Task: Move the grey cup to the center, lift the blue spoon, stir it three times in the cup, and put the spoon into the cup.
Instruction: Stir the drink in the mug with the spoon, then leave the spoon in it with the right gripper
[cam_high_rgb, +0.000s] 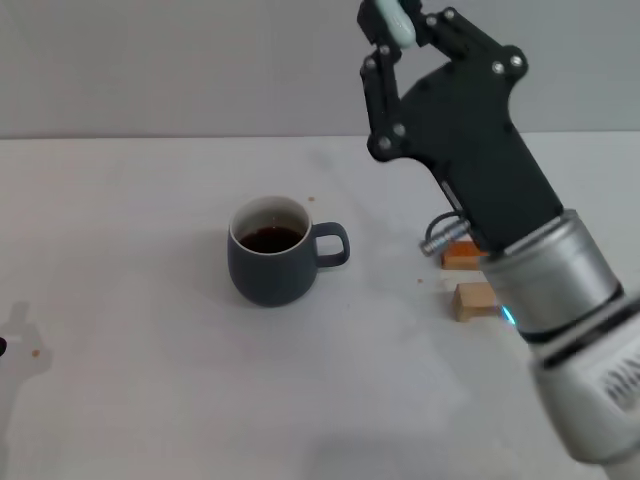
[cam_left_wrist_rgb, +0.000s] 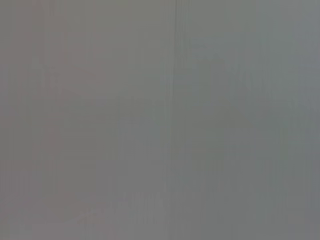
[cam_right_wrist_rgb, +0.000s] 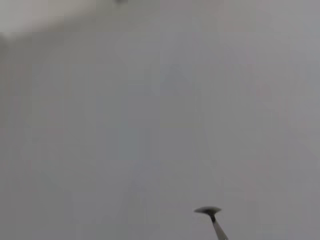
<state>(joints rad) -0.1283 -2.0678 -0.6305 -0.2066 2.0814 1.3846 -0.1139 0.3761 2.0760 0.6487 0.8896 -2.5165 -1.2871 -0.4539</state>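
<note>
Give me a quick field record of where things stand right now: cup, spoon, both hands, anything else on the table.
grey cup: upright near the table's middle, handle toward the robot's right, dark liquid inside
blue spoon: pale handle tip in the right hand's grip, raised off the table; bowl shows in the right wrist view
right hand: raised high, right of the cup, shut on the spoon
left hand: not in view
wooden blocks: two, on the table right of the cup
stirring: not yet begun

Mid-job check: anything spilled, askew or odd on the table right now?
Minor only. A few small brown specks lie on the table: one beyond the grey cup, others near the left edge. The cup stands upright. The right gripper holds the blue spoon high, off to the cup's right.
</note>
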